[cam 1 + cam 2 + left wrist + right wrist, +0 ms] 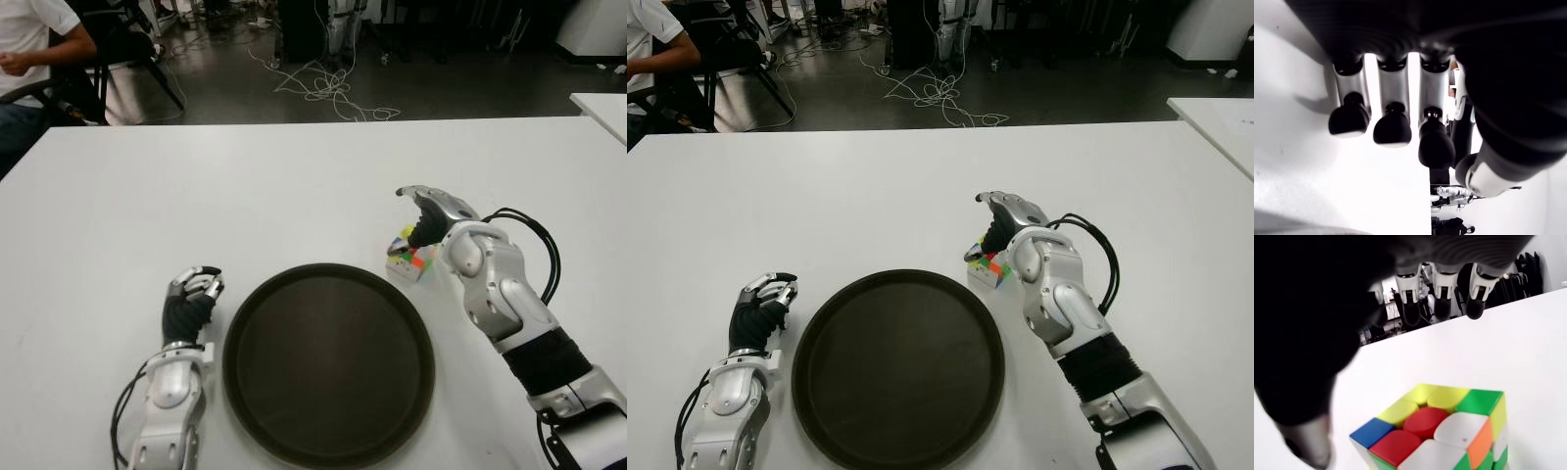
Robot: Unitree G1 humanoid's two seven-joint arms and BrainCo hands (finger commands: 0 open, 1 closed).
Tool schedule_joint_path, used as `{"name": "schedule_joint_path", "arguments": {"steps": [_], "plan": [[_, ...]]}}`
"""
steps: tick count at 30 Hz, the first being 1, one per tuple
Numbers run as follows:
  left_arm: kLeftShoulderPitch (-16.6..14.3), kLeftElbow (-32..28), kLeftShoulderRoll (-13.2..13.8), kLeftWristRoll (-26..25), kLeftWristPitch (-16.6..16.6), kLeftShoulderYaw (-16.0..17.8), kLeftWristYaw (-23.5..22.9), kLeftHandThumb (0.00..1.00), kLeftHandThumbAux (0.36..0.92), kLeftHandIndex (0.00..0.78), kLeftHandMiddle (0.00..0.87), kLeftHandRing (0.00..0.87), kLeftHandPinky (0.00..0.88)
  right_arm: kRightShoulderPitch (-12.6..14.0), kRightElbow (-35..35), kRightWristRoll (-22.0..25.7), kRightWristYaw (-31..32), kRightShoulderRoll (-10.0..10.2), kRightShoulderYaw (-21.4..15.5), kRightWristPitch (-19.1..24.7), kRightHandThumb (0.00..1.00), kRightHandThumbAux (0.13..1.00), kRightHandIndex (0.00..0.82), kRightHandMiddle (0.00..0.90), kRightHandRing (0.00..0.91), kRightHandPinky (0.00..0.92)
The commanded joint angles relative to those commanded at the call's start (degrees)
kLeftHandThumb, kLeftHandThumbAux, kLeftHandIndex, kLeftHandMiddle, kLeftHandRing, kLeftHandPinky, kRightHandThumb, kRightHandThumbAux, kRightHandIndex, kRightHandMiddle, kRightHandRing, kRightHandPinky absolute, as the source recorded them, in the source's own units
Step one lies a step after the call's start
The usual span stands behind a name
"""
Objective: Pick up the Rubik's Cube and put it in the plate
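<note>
Rubik's Cube (pixel 411 258) largely covered in both eye views by the right hand (pixel 423 217) above it; lower part cut off by the edge in the right wrist view. Contact between fingers (pixel 1475 293) and cube impossible to judge. Plate (pixel 328 364) clipped slightly at its near rim by the frame edge. Seated person (pixel 34 59) cropped at the far left corner. Left hand (pixel 188 299) seen only partly in its own wrist view.

White counter (pixel 294 186) with a plate and a cube on it.
A round dark plate (pixel 328 362) lay at the near edge of the counter, and a Rubik's Cube (pixel 411 258) stood on the bare top just beside the plate's far right rim, apart from it. The rest of the surface was plain white.
</note>
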Motion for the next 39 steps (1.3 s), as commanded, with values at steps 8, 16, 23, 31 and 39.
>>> {"name": "schedule_joint_path", "arguments": {"steps": [8,16,23,31,39], "plan": [[-0.03,0.2,0.21,-0.45,0.05,0.07,-0.56,0.711,0.704,0.444,0.809,0.821,0.807,-0.07,0.11,-0.33,0.25,-0.11,0.64,0.69,0.0,0.755,0.01,0.019,0.019,0.024],[0.16,0.15,0.34,-1.02,-0.23,0.15,-1.21,0.711,0.704,0.444,0.806,0.816,0.805,0.3,-0.28,-0.55,0.35,-0.33,1.11,1.21,0.0,0.774,0.018,0.03,0.028,0.031],[0.18,-0.03,0.45,-1.09,0.15,0.22,-1.19,0.711,0.704,0.444,0.809,0.822,0.811,0.25,0.36,-0.37,0.04,-0.25,1.42,1.24,0.0,0.807,0.024,0.041,0.044,0.046],[0.15,-0.14,0.23,-1.33,0.39,0.35,-1.0,0.711,0.704,0.444,0.809,0.823,0.813,0.6,0.35,0.39,0.09,0.1,1.12,1.46,0.0,0.831,0.023,0.034,0.037,0.044],[-0.14,0.46,0.36,-1.25,0.37,0.48,-0.87,0.711,0.704,0.444,0.808,0.821,0.809,0.99,1.07,0.47,-0.5,0.45,1.18,1.54,0.0,0.832,0.019,0.034,0.037,0.041]]}}
